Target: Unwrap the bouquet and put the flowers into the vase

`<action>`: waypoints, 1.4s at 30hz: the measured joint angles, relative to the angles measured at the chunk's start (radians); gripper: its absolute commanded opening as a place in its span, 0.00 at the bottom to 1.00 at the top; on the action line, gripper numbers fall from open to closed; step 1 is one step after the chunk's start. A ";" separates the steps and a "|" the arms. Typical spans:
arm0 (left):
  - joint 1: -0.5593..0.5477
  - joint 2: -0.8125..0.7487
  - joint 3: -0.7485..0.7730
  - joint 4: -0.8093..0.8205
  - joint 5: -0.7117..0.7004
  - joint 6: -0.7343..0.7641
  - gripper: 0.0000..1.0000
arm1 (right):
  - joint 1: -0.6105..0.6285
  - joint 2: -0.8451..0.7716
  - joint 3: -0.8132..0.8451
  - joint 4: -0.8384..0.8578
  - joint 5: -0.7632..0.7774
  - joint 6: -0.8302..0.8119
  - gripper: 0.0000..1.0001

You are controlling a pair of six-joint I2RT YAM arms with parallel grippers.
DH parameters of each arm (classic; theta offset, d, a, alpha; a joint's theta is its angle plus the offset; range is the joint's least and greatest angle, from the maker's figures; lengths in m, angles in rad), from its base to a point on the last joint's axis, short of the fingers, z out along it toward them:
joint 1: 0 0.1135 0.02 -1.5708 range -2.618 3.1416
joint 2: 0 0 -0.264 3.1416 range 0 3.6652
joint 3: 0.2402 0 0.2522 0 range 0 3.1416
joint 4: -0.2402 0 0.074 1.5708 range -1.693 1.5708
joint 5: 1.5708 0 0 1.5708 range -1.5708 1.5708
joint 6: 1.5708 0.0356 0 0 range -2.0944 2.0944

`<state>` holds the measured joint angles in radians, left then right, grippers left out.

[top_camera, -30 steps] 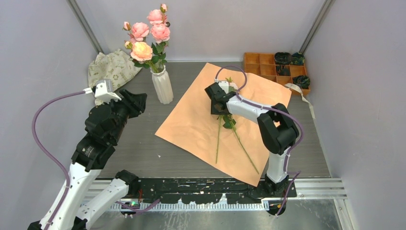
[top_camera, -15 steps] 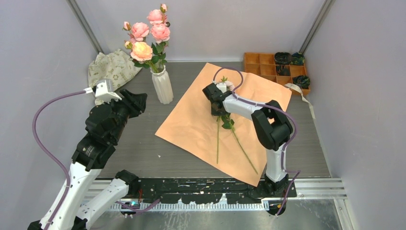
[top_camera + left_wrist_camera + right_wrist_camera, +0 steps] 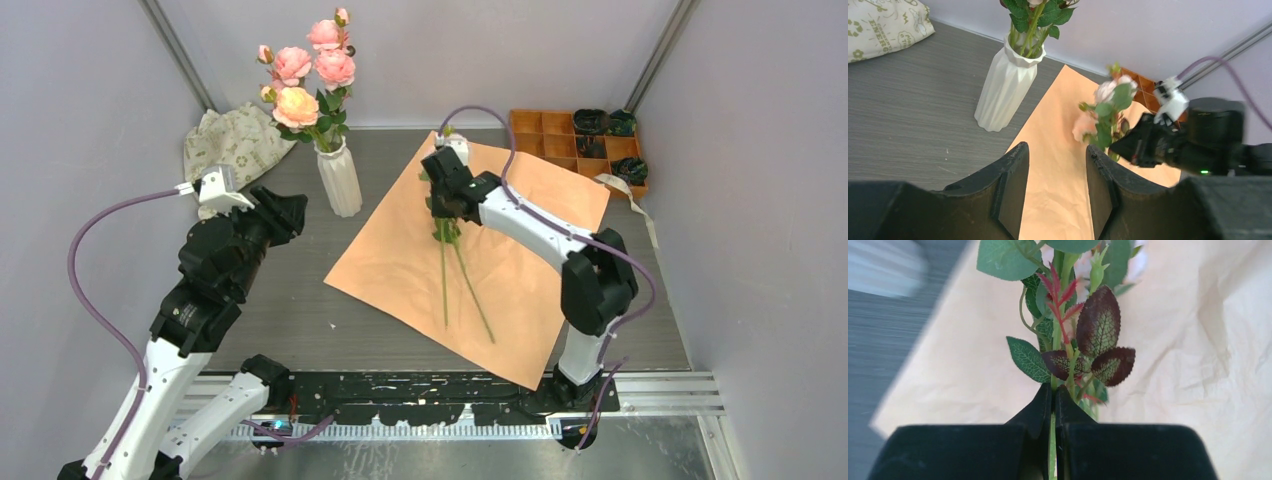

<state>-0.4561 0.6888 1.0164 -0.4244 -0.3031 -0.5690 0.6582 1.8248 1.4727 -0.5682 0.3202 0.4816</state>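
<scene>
Stems [image 3: 443, 285], two, are pinched together in the right claw [image 3: 1053, 392].

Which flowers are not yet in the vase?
The two long stems over the orange paper, pinched by the right gripper; the other flowers stand upright in the white vase.

I work in a small booth closed on three sides. The back wall [image 3: 470, 60], the left wall [image 3: 70, 130] and the right wall [image 3: 770, 200] are plain matt panels of pale lilac-grey. A metal left post [image 3: 178, 52] and right post [image 3: 659, 55] run up the far corners. My desk [image 3: 290, 310] is a dark grey board with a fine grain running side to side. Along its near edge lies a ribbed aluminium rail [image 3: 665, 392], and below that a brushed steel strip [image 3: 660, 450]. The light is soft and even, and shadows on the desk are faint.
</scene>
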 measured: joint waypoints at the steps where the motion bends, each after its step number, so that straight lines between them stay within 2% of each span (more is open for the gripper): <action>1: 0.000 -0.001 0.000 0.000 0.000 0.000 0.46 | 0.007 -0.031 0.018 0.005 -0.011 -0.006 0.01; 7: 0.000 -0.011 0.000 -0.001 -0.006 0.000 0.46 | 0.039 -0.177 0.151 0.093 -0.072 -0.055 0.01; 14: 0.000 -0.015 0.000 -0.006 -0.011 0.000 0.46 | 0.043 -0.192 0.293 0.166 -0.125 -0.099 0.01; 17: 0.000 -0.015 0.000 -0.007 -0.011 0.000 0.46 | 0.043 -0.192 0.310 0.173 -0.140 -0.108 0.02; 25: 0.000 -0.013 0.000 -0.006 -0.010 0.000 0.46 | 0.043 -0.195 0.275 0.172 -0.159 -0.122 0.14; 29: 0.000 -0.003 0.000 -0.006 -0.006 0.000 0.46 | 0.043 -0.195 0.237 0.170 -0.147 -0.131 0.11; 32: 0.000 0.006 0.000 -0.006 0.000 -0.001 0.46 | 0.043 -0.195 0.224 0.171 -0.137 -0.138 0.01; 39: 0.000 0.010 0.000 -0.006 0.005 -0.002 0.46 | 0.043 -0.191 0.236 0.233 -0.132 -0.167 0.01; 42: 0.000 0.010 0.000 -0.006 0.004 -0.002 0.46 | 0.043 -0.181 0.245 0.372 -0.149 -0.183 0.01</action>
<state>-0.4561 0.6983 1.0164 -0.4305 -0.2989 -0.5709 0.7010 1.6440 1.7172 -0.1967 0.1711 0.2981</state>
